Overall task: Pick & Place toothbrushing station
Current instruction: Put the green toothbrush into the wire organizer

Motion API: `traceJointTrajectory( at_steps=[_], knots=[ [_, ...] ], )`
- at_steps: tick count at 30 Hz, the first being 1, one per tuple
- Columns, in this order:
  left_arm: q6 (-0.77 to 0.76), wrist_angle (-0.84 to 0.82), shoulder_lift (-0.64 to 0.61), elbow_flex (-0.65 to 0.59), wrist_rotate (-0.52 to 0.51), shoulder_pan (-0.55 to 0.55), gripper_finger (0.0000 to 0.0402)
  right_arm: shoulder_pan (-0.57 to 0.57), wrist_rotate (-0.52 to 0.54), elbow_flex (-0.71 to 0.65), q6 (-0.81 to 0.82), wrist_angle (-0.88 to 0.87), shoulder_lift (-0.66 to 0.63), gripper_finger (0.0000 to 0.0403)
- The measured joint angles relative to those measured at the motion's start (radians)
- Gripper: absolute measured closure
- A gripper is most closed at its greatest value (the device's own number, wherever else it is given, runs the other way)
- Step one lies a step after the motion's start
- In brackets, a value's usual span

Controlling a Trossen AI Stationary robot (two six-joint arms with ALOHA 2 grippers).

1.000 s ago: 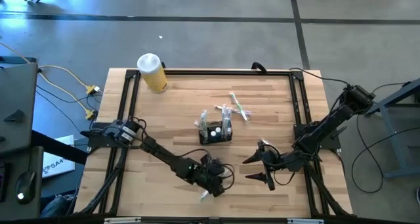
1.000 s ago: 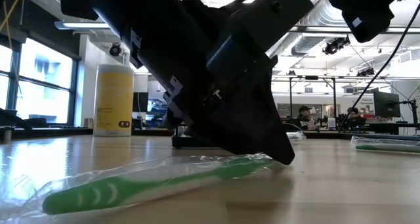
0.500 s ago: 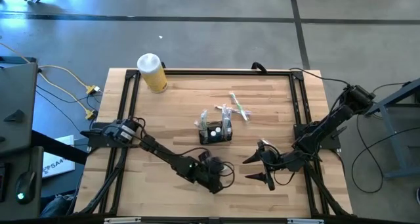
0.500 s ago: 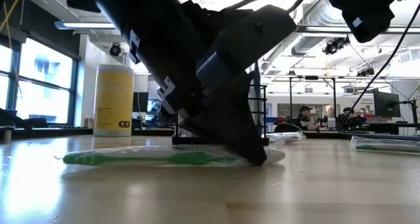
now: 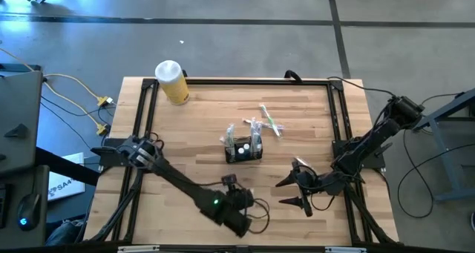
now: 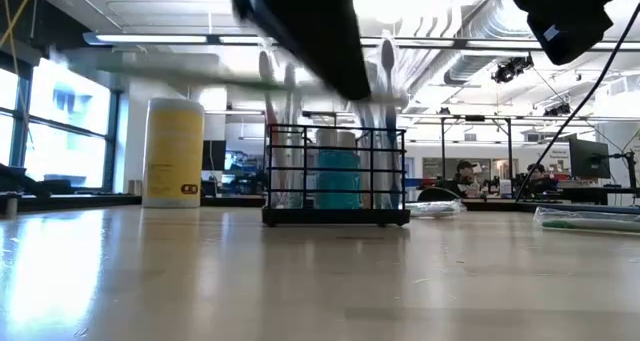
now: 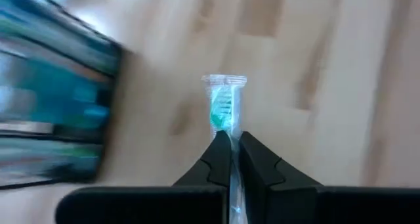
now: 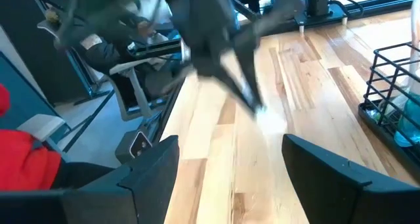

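From above, the wooden surface (image 5: 193, 134) holds the caddy (image 5: 244, 150) mid-way. Low view: the caddy stands upright. Left wrist view: left jaws pinch a wrapped toothbrush (image 7: 226, 112). Right wrist view: right jaws spread wide, near the caddy.

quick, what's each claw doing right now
Left claw: closed on a wrapped green toothbrush, lifted off the table.
Right claw: open, holding nothing, near the table's right side.
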Motion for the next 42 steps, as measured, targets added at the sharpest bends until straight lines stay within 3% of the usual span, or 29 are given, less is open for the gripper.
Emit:
traceJointTrajectory(
  at_steps=[4,9,11,16,25,28,33,39,42],
  knots=[
    [-0.062,-0.24,0.002,0.149,-0.154,-0.047,0.0399,0.01,0.0,0.0,0.0,-0.002,0.0,0.014],
    [-0.257,-0.61,-0.001,0.3,-0.333,-0.093,0.04,0.015,0.0,0.0,0.026,-0.008,0.0,0.014],
    [-0.296,-0.647,-0.007,0.316,-0.386,-0.094,0.04,0.015,0.0,0.0,0.042,-0.015,0.0,0.014],
    [-0.235,-0.64,-0.091,0.276,-0.445,-0.081,0.04,0.015,0.001,0.0,0.077,-0.018,0.019,0.014],
    [-0.251,-0.616,-0.292,0.027,-0.459,-0.036,0.04,0.019,0.0,0.001,0.129,0.006,0.089,0.014],
    [-0.235,-0.452,-0.366,-0.125,-0.444,-0.038,0.04,0.026,0.002,0.001,0.127,0.045,0.089,0.014],
    [-0.042,-0.002,-0.506,-0.453,-0.365,-0.037,0.04,0.059,0.004,0.001,0.096,0.081,0.088,0.0141],
    [0.35,0.803,-0.657,-0.856,-0.23,-0.001,0.04,0.086,0.064,0.001,0.094,0.09,0.088,0.0141],
    [0.554,1.219,-0.714,-0.999,-0.131,0.018,0.04,0.09,0.078,0.001,0.101,0.093,0.088,0.0141]
  ],
)
